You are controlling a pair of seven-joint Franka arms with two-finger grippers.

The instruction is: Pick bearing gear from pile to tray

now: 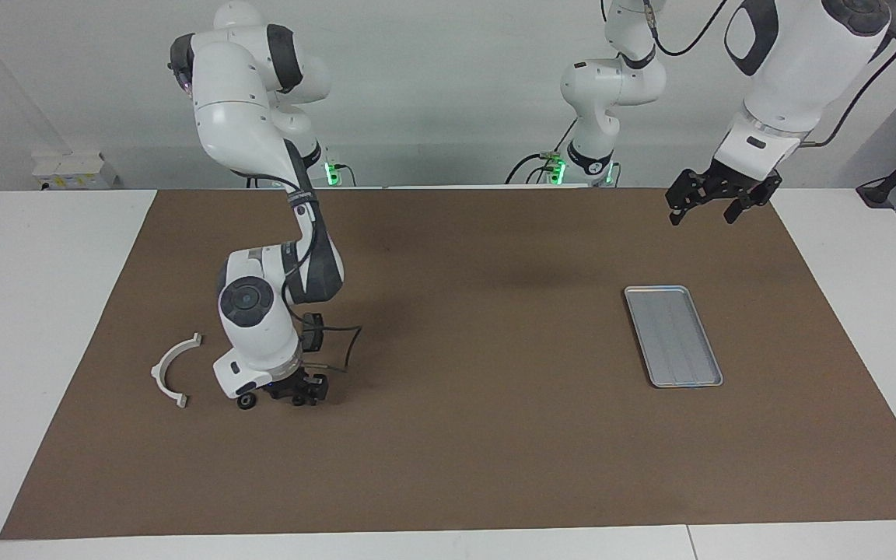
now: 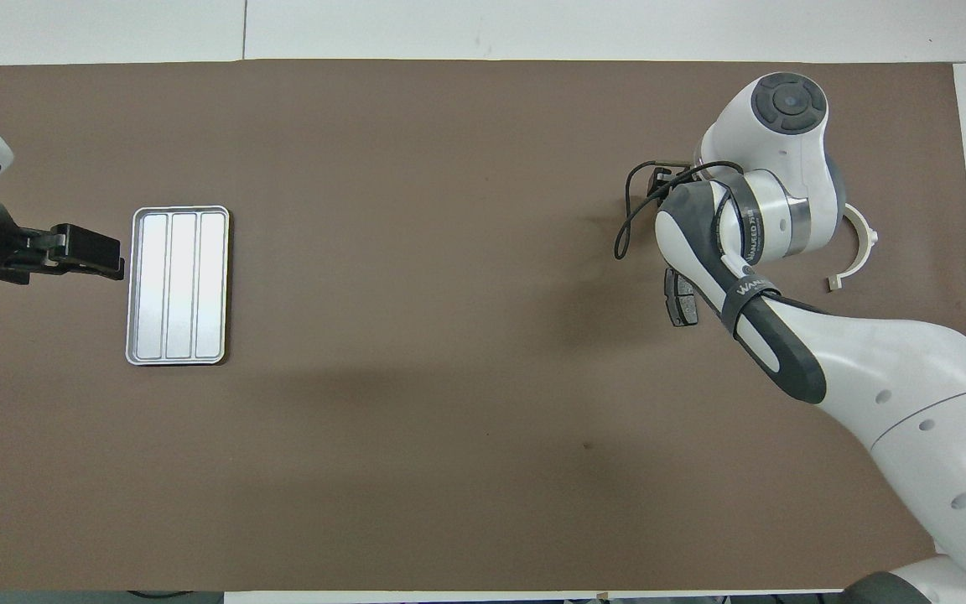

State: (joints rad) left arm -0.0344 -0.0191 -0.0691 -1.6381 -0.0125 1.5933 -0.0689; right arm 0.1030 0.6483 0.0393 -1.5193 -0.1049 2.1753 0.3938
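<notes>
The pile lies at the right arm's end of the brown mat: a white half-ring bracket (image 1: 172,369) (image 2: 859,252), a dark grey brake-pad piece (image 2: 680,299) and a tiny black round bearing gear (image 1: 246,401). My right gripper (image 1: 304,390) is down at the mat beside the bearing gear, and its own wrist hides it in the overhead view. What lies under it I cannot make out. The silver tray (image 1: 672,336) (image 2: 177,285) sits empty toward the left arm's end. My left gripper (image 1: 703,210) (image 2: 85,252) waits open and raised, beside the tray.
The brown mat (image 1: 479,435) covers most of the white table. A black cable (image 1: 343,350) loops out from the right wrist over the mat. The right arm's forearm (image 2: 772,335) hangs over part of the pile.
</notes>
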